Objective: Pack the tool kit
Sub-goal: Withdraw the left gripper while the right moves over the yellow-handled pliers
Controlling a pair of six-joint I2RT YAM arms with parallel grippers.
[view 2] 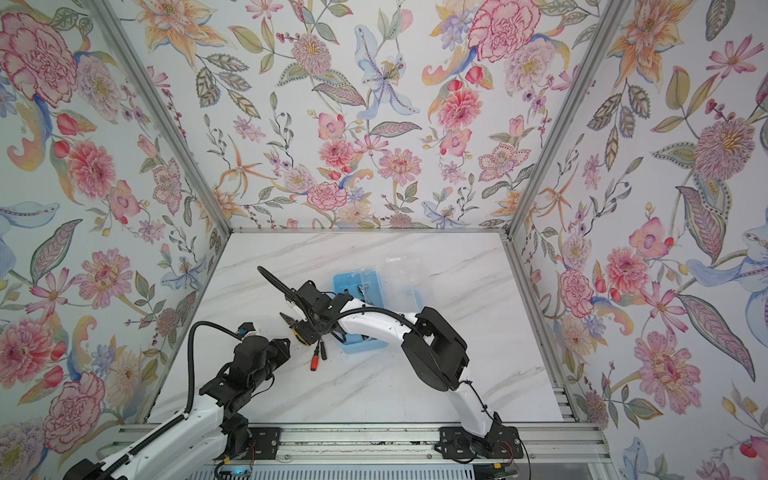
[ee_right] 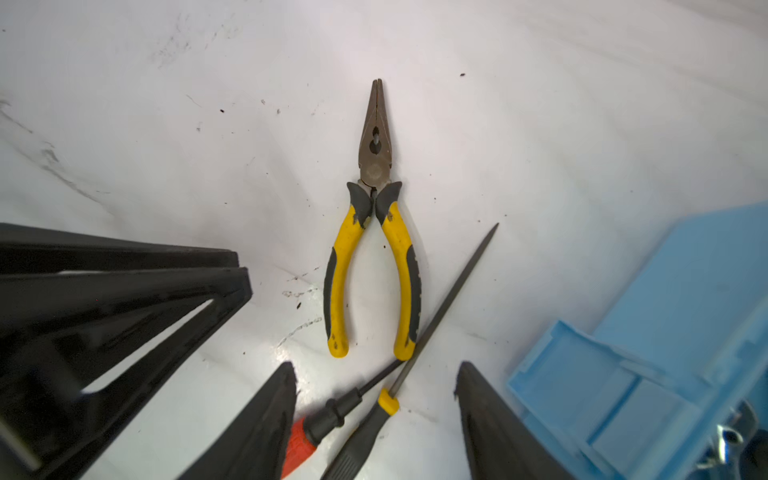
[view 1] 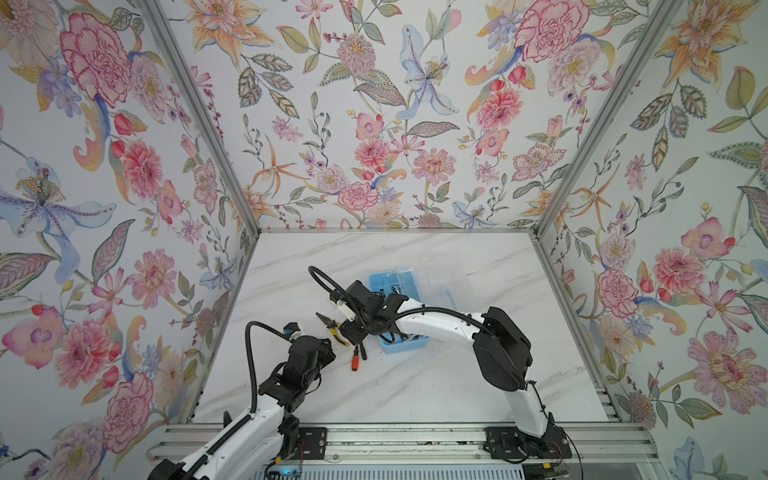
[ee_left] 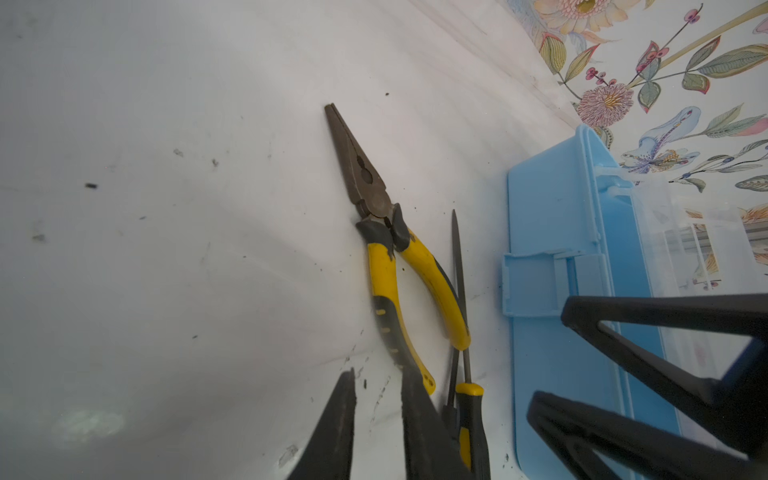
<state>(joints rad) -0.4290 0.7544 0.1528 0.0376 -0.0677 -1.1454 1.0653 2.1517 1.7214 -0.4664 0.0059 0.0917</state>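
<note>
Right wrist view: the pliers (ee_right: 374, 220) lie flat on the white marbled table (ee_right: 166, 124), nose closed, yellow handles spread toward the camera.
Loose tools: an orange screwdriver (ee_right: 299, 440) and a black screwdriver (ee_right: 361, 436) with a yellow collar lie side by side just past the handle ends of the pliers. Their shafts cross, and the black one's shaft runs against the tip of one pliers handle.
Grip, right side: the right gripper (ee_right: 376, 365) hangs low over the two screwdriver handles. Its fingers (ee_right: 257, 428) are set wide, one on either side of them, clamping nothing.
Grip, left side: the left gripper (ee_left: 378, 374) points at the handle end of the pliers. Its fingers (ee_left: 340, 428) stand a narrow gap apart with bare table between, holding nothing. One blurred finger overlaps a pliers handle, and whether they touch cannot be told.
Box: the tool kit (ee_left: 561, 228), a light-blue box, stands on the table just beside the screwdrivers. In both top views the right arm (view 1: 436, 320) crosses above its middle.
Lid: the transparent lid (ee_left: 665, 216) is swung open on the box's side away from the loose tools.
Inside: chrome pieces (view 2: 365, 291) show at the far end of the box in a top view, but their kind cannot be told.
Top views: in both, the loose tools lie left of the box near the table's middle, with the left arm (view 2: 249, 357) reaching in from the left.
</note>
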